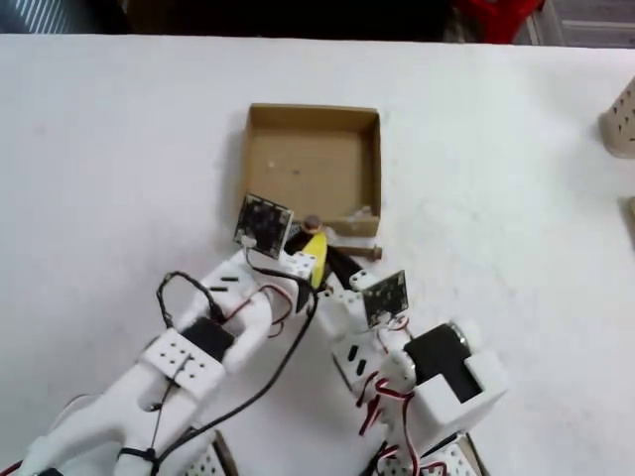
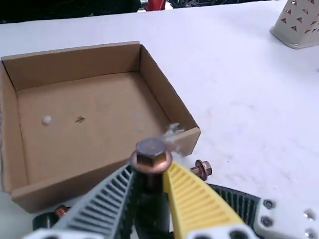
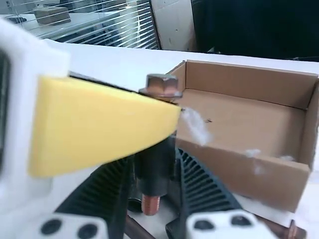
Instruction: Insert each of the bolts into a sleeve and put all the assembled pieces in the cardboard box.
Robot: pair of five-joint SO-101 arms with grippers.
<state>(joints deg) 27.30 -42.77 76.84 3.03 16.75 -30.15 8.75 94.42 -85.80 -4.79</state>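
Both arms meet at the near wall of the cardboard box (image 1: pixel 313 114), just below the middle of the high view. The left gripper (image 2: pixel 149 179) has its grey and yellow jaws closed on a copper bolt, just under its head, above a dark sleeve (image 3: pixel 154 169), which stands upright. The bolt (image 2: pixel 151 152) runs down through it, the hex head still above the sleeve, level with the box rim. In the right wrist view the threaded end pokes out of the sleeve's bottom.

The right gripper (image 3: pixel 154 162) comes in lower down, its black ribbed jaws snug against either side of the same sleeve, under the yellow jaw. So the assembled piece is held just outside the box, at its near wall, not inside it.

A loose bolt (image 1: pixel 369 252) lies on the white desk (image 1: pixel 119 149), beside the box's lower right corner. Well apart, at the right edge of the high view, stands a beige perforated holder (image 1: pixel 620 119).
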